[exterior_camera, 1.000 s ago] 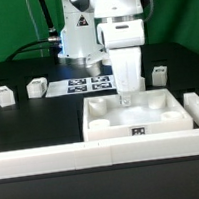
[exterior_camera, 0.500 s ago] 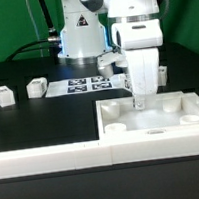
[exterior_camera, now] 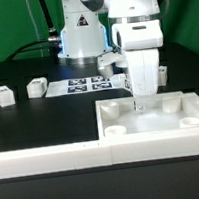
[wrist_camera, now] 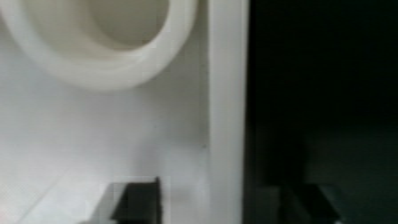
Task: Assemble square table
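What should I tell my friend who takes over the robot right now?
The hand is open, low over the tabletop with a finger on each side of its back rim, gripping nothing.
The tabletop lies flat at the exterior view's right, behind the long white wall.
Two loose legs sit at the exterior view's left, another leg behind the hand. A fourth isn't clearly in view.
Done: nothing fitted yet; the four corner sockets look empty.
Left: fit a leg in every socket.
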`<state>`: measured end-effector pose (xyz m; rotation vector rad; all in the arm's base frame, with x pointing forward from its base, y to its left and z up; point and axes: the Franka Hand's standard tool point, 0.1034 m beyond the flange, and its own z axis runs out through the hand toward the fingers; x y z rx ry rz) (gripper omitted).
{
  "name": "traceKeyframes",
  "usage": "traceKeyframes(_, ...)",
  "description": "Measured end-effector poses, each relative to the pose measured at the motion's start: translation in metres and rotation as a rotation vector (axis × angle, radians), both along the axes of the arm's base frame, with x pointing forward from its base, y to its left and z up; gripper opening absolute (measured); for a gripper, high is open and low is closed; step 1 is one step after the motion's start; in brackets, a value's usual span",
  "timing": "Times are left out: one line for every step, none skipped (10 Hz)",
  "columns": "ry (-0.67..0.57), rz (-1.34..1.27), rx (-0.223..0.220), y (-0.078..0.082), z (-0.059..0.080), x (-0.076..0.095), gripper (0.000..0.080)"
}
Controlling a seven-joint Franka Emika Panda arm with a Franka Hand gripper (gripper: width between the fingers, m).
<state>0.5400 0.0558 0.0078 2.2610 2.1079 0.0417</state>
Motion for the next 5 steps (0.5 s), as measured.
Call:
traceKeyframes(0.0, 0.0, 0.0, 0.0, -0.0001, -0.0001, 0.0574)
traceKeyframes(0.0, 0.0, 0.0, -0.0001, -0.0002, -0.0001, 0.0574)
traceKeyframes(0.0, 0.0, 0.0, -0.0001, -0.0003, -0.0001, 0.0634)
traceKeyframes(0.001, 0.0, 0.0, -0.0001, -0.0004, -0.0002, 0.0645)
traceKeyframes(0.001, 0.0, 0.0, -0.0002, -0.0004, -0.0002, 0.0645)
